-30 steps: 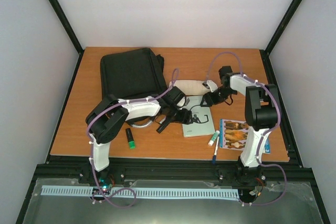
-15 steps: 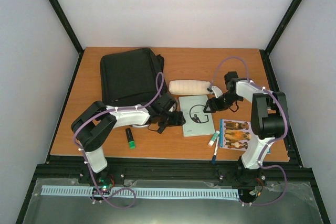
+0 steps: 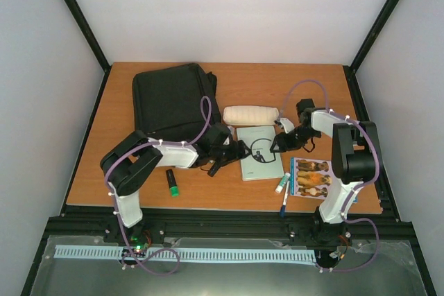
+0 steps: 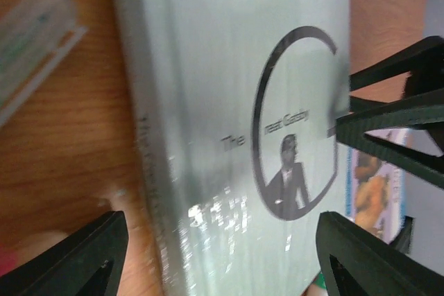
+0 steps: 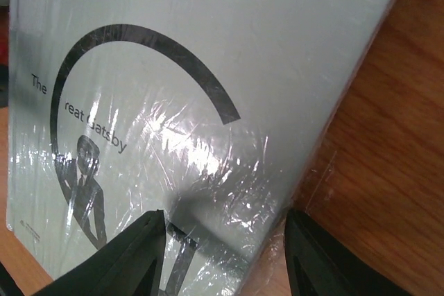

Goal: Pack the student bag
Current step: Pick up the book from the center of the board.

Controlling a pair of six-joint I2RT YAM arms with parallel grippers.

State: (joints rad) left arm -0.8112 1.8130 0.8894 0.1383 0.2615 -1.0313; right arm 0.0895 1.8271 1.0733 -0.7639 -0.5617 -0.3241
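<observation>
Right now the black student bag point(image 3: 170, 102) lies flat at the far left of the tabletop point(image 3: 104, 164), while the left pincer point(image 4: 222, 221) gapes wide across the Great Gatsby book point(image 3: 260, 161) and the right pincer point(image 5: 223, 218) stands open astride its opposite corner.

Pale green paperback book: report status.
Left claw open over pale green paperback book. Right claw open at its opposite edge. Large black fabric backpack lies apart. White oblong pouch behind book.
</observation>
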